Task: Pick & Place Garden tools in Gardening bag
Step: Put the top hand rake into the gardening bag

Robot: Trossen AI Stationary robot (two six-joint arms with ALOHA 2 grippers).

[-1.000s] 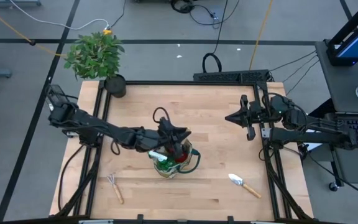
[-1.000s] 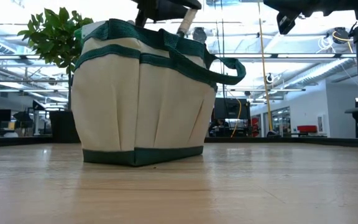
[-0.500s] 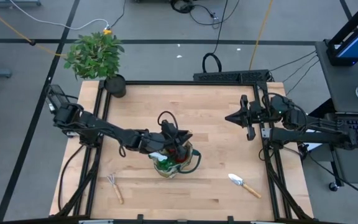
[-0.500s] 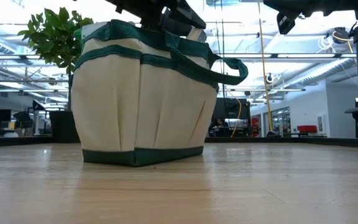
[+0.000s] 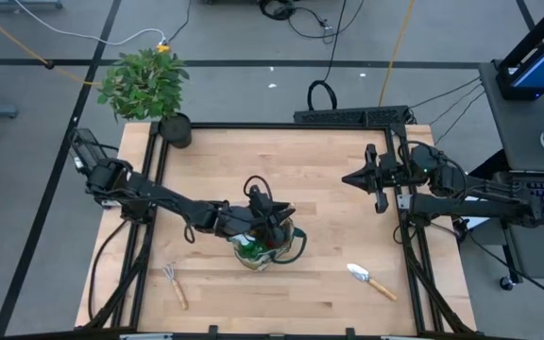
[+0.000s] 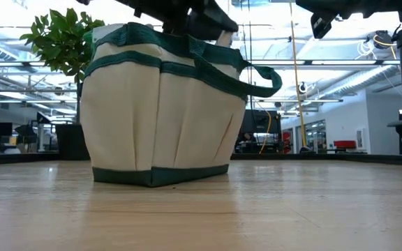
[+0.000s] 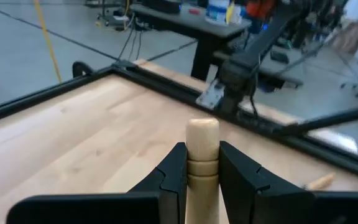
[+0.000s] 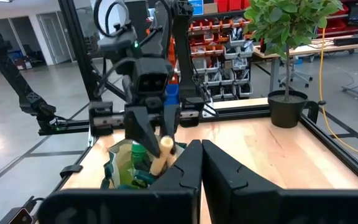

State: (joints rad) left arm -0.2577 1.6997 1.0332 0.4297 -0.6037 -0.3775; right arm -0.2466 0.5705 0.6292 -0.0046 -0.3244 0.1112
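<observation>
The gardening bag (image 5: 268, 247), beige with green trim, stands upright on its base mid-table and fills the left of the low view (image 6: 159, 104). My left gripper (image 5: 274, 227) hangs over the bag's mouth, shut on a wooden-handled garden tool (image 8: 160, 155) whose lower end is hidden inside the bag. Green things (image 8: 132, 163) show in the bag. A small rake (image 5: 176, 283) and a trowel (image 5: 371, 280) lie flat on the table. My right gripper (image 5: 362, 178) waits shut above the table's right side. My left gripper pinches the tool's wooden handle between its two fingers (image 7: 174, 171), just below the handle's rounded free end (image 7: 202, 140). The fingers come nearly level from the table's left and lie across the handle. The handle stands tilted, free end up, its lower part down in the bag.
A leafy plant in a black pot (image 5: 174, 130) stands at the table's far left corner. A black frame (image 5: 281, 126) runs round the wooden top. Bare wood lies between the bag and the right arm.
My left gripper has sunk toward the bag's mouth, still shut on the wooden handle. The handle has gone lower into the bag, and less of it shows above the rim in the low view.
</observation>
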